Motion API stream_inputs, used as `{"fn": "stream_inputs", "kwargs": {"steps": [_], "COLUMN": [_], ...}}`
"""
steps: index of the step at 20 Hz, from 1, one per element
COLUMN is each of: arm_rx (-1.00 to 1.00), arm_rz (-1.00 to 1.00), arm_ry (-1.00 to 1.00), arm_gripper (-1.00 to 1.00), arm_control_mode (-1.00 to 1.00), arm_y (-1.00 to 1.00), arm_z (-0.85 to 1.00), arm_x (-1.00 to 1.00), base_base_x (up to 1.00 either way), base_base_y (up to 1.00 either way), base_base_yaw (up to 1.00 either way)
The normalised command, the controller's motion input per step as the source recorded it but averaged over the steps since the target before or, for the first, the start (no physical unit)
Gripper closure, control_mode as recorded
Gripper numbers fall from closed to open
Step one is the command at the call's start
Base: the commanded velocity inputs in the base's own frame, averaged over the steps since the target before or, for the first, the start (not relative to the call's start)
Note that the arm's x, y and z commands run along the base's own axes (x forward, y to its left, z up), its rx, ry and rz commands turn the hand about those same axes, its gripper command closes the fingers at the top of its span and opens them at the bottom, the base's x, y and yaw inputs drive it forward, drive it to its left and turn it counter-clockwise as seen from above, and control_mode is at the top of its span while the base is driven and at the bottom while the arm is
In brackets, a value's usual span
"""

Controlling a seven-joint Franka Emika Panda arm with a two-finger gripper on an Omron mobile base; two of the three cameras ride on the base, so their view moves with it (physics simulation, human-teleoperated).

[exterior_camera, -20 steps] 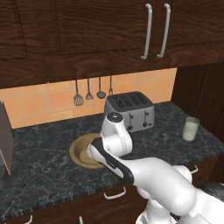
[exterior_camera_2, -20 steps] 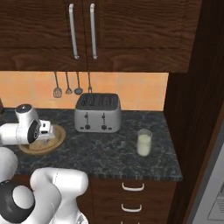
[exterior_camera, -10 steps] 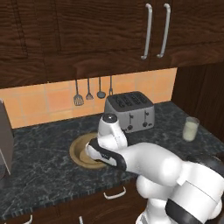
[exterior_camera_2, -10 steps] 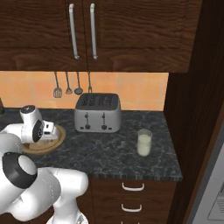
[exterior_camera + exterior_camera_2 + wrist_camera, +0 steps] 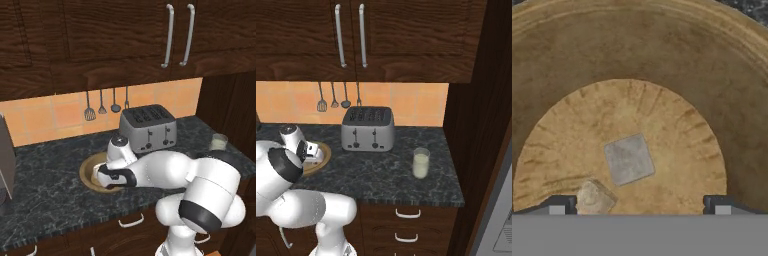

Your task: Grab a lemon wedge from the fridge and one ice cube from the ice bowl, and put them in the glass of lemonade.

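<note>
Since a second ago my arm has folded further down over the ice bowl (image 5: 89, 172), and its white bulk now covers more of the bowl from the left base camera.

Nearest, through the hand camera, my tool (image 5: 639, 206) has its jaws spread wide with nothing between them; I see only the two dark tips at the bottom edge, the rest being cut off. Just above them, on the pale floor of the bowl, sits one ice cube (image 5: 628, 159), greyish and translucent, roughly centred between the tips. A second cube (image 5: 594, 198) lies lower left, just beside the left tip and partly cut by the frame bottom; I cannot tell whether it touches the finger. The bowl's brown wall rises all round, and a sliver of dark worktop (image 5: 751, 9) shows at the top right corner.

From the base cameras the tool itself is visible at the end of the wrist, which hangs over the bowl; the cubes are too small and covered to make out there.

Farther back on the worktop stands the toaster (image 5: 367, 128), and right of it, well apart from the bowl, the glass of lemonade (image 5: 421, 163). Utensils (image 5: 333, 97) hang on the tiled wall behind, under dark cabinets (image 5: 351, 35). At the right base camera's right edge, a grey sliver may be the fridge; I cannot be sure.
</note>
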Motion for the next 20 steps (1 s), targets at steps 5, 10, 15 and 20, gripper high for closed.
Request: {"fn": "stream_inputs", "kwargs": {"steps": [5,10,15,20], "arm_rx": [0.00,0.00,0.00,0.00], "arm_rz": [-0.07,-0.08,-0.14,-0.04], "arm_ry": [0.00,0.04,0.18,0.00], "arm_gripper": [-1.00,1.00,1.00,1.00], "arm_control_mode": [-1.00,-1.00,-1.00,-1.00], "arm_y": [0.14,0.09,0.00,0.00], "arm_z": [-0.23,-0.29,-0.45,-0.09], "arm_x": [0.28,0.19,-0.01,-0.14], "base_base_x": [0.00,0.00,0.00,0.00], "base_base_y": [0.00,0.00,0.00,0.00], "base_base_yaw": [0.00,0.00,0.00,0.00]}}
